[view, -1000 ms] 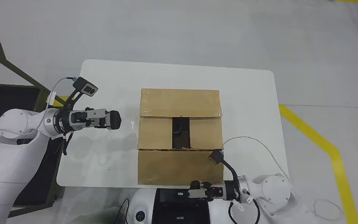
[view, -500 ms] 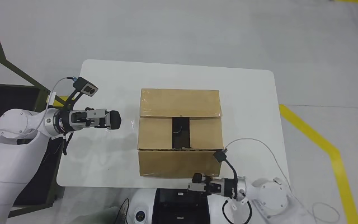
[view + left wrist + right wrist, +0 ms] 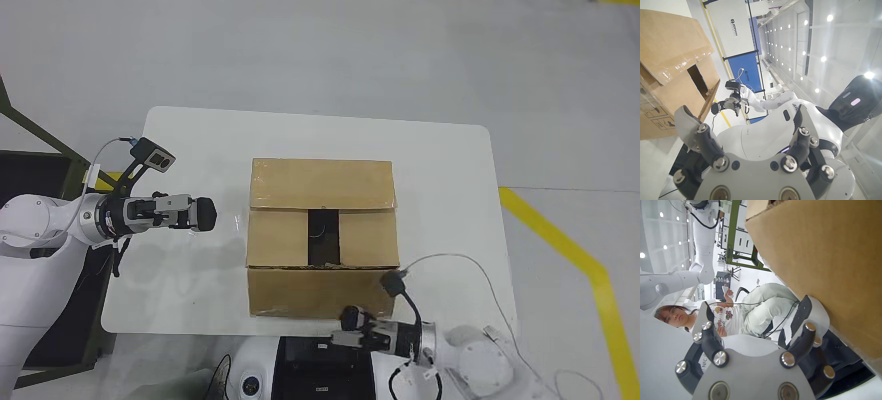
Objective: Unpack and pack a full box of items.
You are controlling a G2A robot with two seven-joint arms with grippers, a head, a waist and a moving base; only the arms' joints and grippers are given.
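A brown cardboard box (image 3: 322,190) stands mid-table, its inner flaps leaving a dark slot (image 3: 324,237); what is inside is too dark to tell. Its near flap (image 3: 320,292) slopes toward the table's front edge. My left gripper (image 3: 207,213) hovers open and empty left of the box, level with the slot; in the left wrist view (image 3: 744,121) the box (image 3: 674,56) is beside it. My right gripper (image 3: 349,320) sits open just below the near flap's front edge. In the right wrist view (image 3: 755,311) the cardboard (image 3: 819,256) lies right against one finger (image 3: 806,311).
The white table (image 3: 190,290) has bare room left and right of the box. A thin cable (image 3: 455,255) loops from the right arm over the table's right side. A dark bin (image 3: 35,180) stands off the left edge, and a yellow floor line (image 3: 560,240) runs on the right.
My right gripper has turned and edged slightly toward the box. The near flap, flat and longer a second ago, now looks shorter and tilted. The left arm has kept still.
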